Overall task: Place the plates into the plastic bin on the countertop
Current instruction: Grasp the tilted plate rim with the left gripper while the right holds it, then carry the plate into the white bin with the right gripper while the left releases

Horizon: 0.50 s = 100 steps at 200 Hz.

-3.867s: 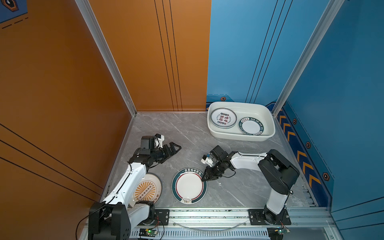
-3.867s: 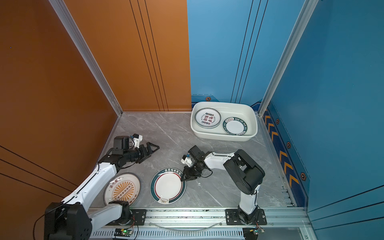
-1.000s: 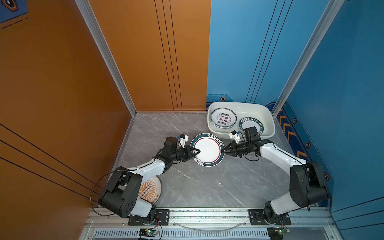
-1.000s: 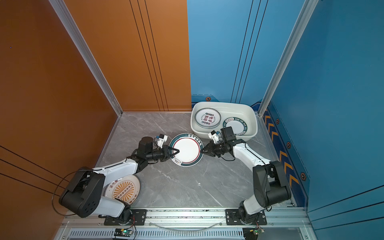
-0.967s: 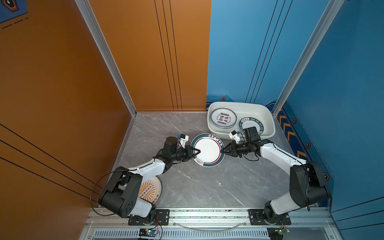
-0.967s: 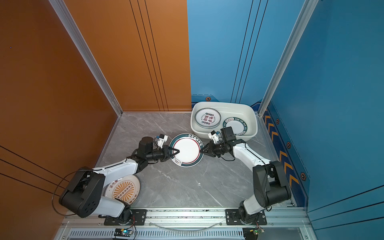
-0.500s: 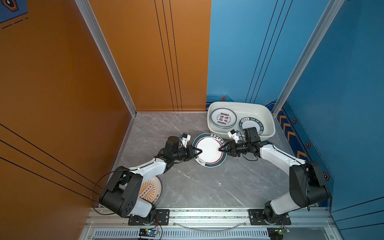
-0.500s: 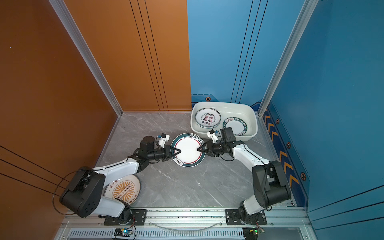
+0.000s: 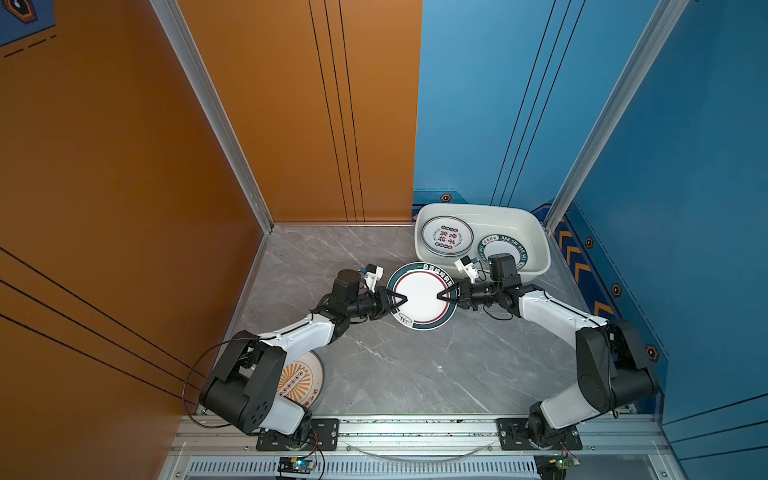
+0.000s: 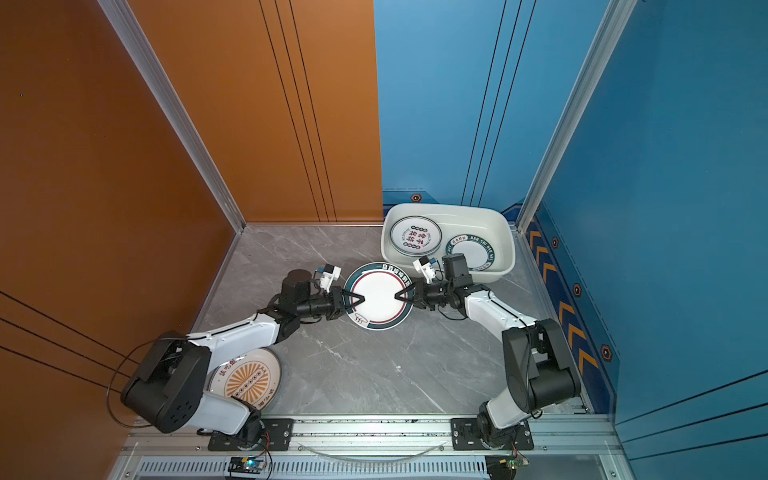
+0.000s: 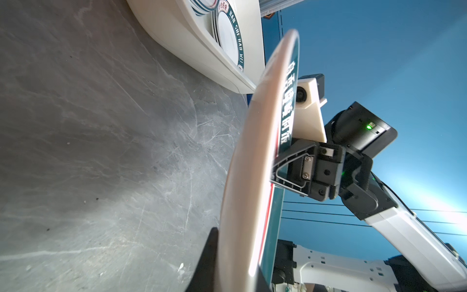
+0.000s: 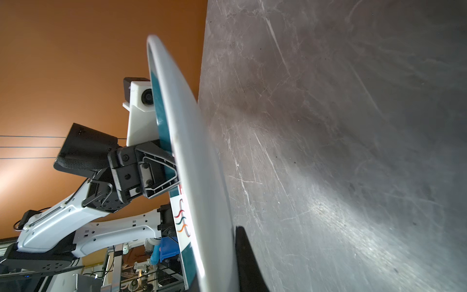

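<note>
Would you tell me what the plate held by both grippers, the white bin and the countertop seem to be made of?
Green-rimmed plate: glossy white glazed ceramic or melamine, unclear which; thin rigid edge, printed band.
Plastic bin: moulded glossy white plastic, judging by rounded corners and rolled rim.
Countertop: grey stone or stone-look slab, white veins, fine scratches, dull sheen.

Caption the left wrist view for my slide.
Right gripper clamps a round white green-rimmed plate above the grey marble countertop, near the white plastic bin.
</note>
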Available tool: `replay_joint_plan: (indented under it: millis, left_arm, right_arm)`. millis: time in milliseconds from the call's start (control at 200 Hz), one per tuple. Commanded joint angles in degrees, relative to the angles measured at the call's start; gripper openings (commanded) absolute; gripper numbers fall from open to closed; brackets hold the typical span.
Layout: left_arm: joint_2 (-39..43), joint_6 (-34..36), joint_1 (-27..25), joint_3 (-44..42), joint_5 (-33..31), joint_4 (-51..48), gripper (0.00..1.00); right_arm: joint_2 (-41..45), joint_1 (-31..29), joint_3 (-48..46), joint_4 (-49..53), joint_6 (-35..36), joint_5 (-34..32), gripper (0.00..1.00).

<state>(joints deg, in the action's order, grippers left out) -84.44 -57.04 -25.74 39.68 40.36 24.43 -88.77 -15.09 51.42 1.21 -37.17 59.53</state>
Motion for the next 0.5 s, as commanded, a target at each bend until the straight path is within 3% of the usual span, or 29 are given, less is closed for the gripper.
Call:
replay_joint_plan:
  millis: [0, 300, 496]
  left_arm:
    - [-1.34, 3.16, -3.31, 2.28, 1.83, -0.17, 0.25]
    - [1.29, 4.07, -3.18, 2.33, 0.92, -2.04, 0.62]
    - [6.17, 8.83, -2.54, 3.85, -1.28, -11.74, 0.99]
  right_arm:
    - [0.60, -1.90, 0.69, -3.59, -2.75, 1.52, 0.00]
    - [0.56, 1.81, 3.90, -2.80, -6.65, -1.03, 0.00]
    - [-1.79, 3.80, 10.86, 4.81, -4.50, -3.91, 0.00]
